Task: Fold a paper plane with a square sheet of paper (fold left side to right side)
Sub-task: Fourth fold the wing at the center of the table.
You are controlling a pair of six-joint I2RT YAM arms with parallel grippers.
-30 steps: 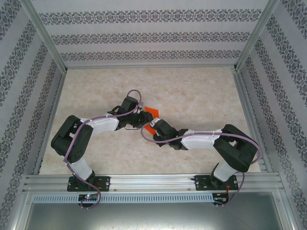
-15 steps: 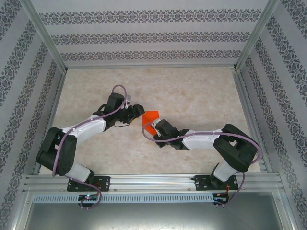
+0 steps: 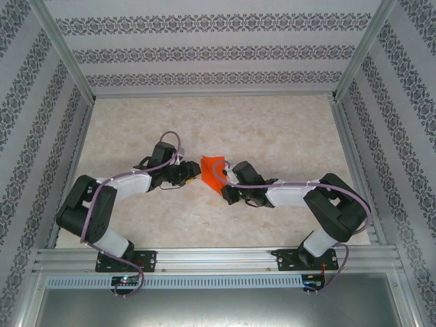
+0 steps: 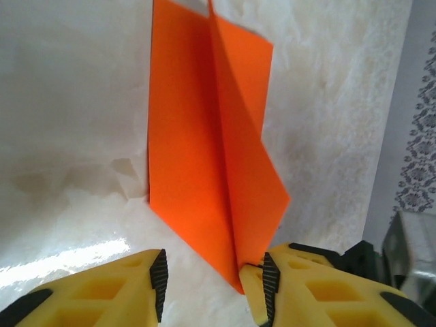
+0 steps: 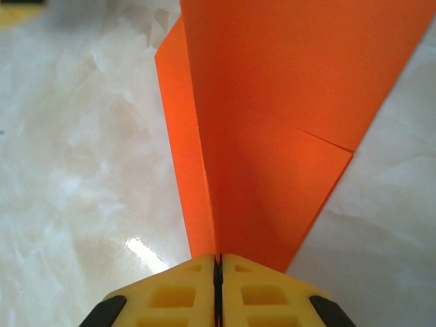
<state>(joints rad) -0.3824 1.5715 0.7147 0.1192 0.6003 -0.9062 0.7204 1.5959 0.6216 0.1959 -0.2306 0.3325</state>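
where the left arm (image 3: 129,182) reaches in from the near left corner of the table (image 3: 286,129), the left gripper (image 3: 193,175) sits just left of the paper (image 3: 212,169). its fingers (image 4: 136,289) stand apart with nothing clamped. in the left wrist view the paper's pointed tip lies just at the inner pad of one finger, with the other finger clear of it. the orange paper is folded along a centre crease, one flap raised, and sits at the middle of the table. on its right, the right gripper (image 5: 218,262) has its fingers (image 5: 266,296) pressed together on the crease, pinching the paper's near end.
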